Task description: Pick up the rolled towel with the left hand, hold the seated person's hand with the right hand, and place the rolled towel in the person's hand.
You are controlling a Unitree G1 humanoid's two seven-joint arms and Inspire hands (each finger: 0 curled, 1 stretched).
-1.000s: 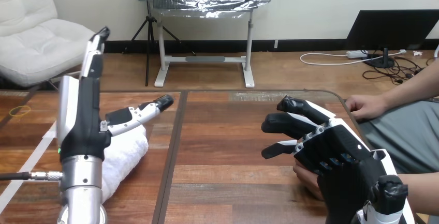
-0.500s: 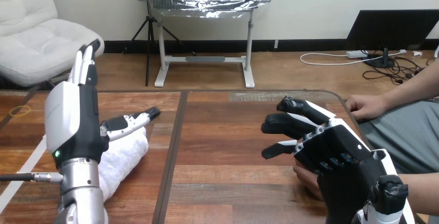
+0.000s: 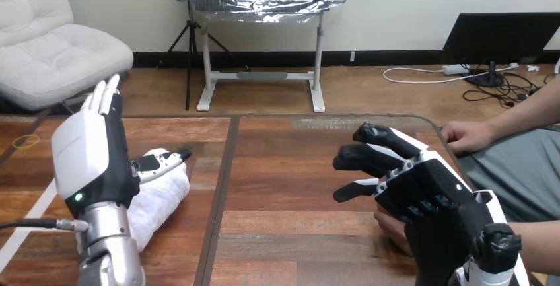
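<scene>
The rolled towel (image 3: pixel 162 197) lies on the wooden table (image 3: pixel 290 187) in the lower left of the frame, white, angled toward the bottom edge. My left hand (image 3: pixel 89 157) stands upright just left of it, fingers (image 3: pixel 105 94) straight and released, thumb (image 3: pixel 162 162) reaching right over the roll's far end. At lower right, my right hand (image 3: pixel 429 197) sits over the person's hand (image 3: pixel 388 225), which peeks out beneath my palm; whether I grasp it I cannot tell. The person's other hand (image 3: pixel 465 135) rests at the table's right edge.
</scene>
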